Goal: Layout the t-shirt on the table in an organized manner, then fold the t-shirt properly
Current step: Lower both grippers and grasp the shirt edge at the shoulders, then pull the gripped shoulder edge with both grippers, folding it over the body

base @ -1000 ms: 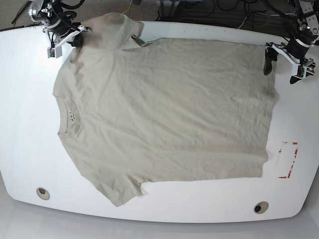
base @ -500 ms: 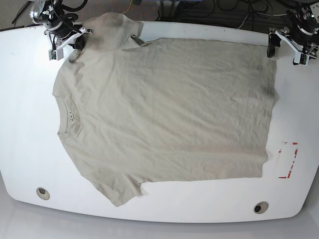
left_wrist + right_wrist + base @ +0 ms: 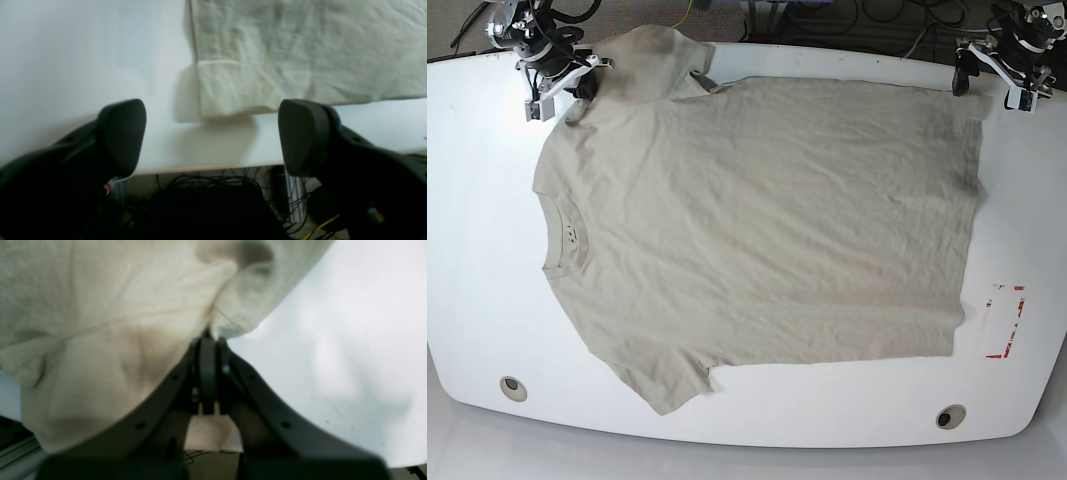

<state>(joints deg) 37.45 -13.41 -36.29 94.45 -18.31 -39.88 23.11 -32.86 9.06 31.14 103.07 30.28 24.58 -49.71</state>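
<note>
The beige t-shirt lies spread flat on the white table, collar to the left and hem to the right. My right gripper is at the far left corner, shut on fabric beside the far sleeve. The right wrist view shows its fingertips pinching a fold of the t-shirt. My left gripper hovers open over the far right edge, just past the hem's far corner. Its two black fingers stand wide apart with nothing between them, and the hem corner lies ahead, folded over slightly.
A red tape rectangle marks the table right of the hem. Two round grommet holes sit near the front edge. Cables run behind the far table edge.
My left gripper, open throughout, has drawn back from the hem's far corner toward the far table edge. The right gripper has barely moved and keeps its pinch.
</note>
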